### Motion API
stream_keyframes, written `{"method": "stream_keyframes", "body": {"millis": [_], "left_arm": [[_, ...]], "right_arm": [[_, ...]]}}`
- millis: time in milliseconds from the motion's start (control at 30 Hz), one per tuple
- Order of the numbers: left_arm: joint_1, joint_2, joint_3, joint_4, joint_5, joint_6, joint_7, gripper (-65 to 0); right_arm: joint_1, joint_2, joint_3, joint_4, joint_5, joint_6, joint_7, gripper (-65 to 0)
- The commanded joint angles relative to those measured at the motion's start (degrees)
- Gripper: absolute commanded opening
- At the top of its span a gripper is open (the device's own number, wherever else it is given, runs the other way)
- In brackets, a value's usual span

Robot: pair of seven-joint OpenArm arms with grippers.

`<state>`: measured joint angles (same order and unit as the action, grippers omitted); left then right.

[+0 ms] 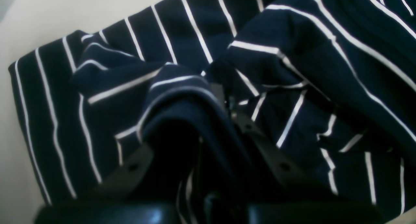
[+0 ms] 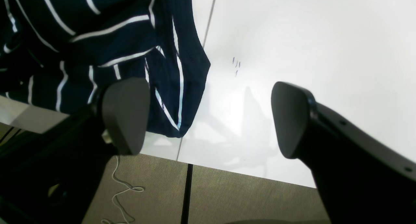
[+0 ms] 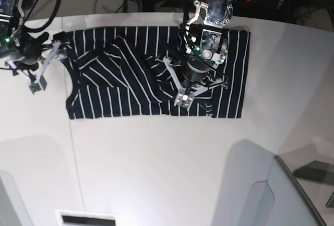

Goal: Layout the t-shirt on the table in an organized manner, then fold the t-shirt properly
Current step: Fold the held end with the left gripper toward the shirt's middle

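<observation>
The dark navy t-shirt (image 3: 125, 80) with thin white stripes lies spread on the white table (image 3: 156, 174), bunched and creased at its middle. My left gripper (image 3: 195, 93) is down on the shirt's right half. In the left wrist view its fingers (image 1: 282, 165) are closed on a raised fold of the t-shirt (image 1: 182, 97). My right gripper (image 3: 47, 69) is open and empty at the shirt's left sleeve. In the right wrist view (image 2: 208, 117) one finger (image 2: 125, 113) is beside the sleeve (image 2: 182, 81) and the other is over bare table (image 2: 308, 39).
A thin dark seam (image 2: 208, 22) runs across the table under the sleeve. The table edge and carpet floor (image 2: 227, 198) with a white cord (image 2: 120, 188) lie just below the right gripper. A grey curved object (image 3: 292, 194) stands at the front right. Cables lie behind the table.
</observation>
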<state>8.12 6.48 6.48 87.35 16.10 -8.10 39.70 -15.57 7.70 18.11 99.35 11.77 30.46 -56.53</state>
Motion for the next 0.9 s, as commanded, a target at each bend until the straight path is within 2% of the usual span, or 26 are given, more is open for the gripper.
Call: {"method": "stream_keyframes", "body": {"millis": [0, 233, 867], "left_arm": [[-0.69, 0.33, 0.33, 0.87, -0.14, 0.14, -1.07, -65.0], [-0.69, 0.16, 3.41, 0.87, -0.05, 0.14, -1.07, -65.0], [-0.78, 0.16, 3.32, 0.87, -0.05, 0.14, -1.07, -65.0]], "right_arm": [[0.5, 0.69, 0.22, 0.91, 0.41, 0.0, 0.66, -10.7], [0.5, 0.69, 0.22, 0.91, 0.41, 0.0, 0.4, -10.7], [0.5, 0.69, 0.22, 0.91, 0.41, 0.0, 0.4, -10.7]]}}
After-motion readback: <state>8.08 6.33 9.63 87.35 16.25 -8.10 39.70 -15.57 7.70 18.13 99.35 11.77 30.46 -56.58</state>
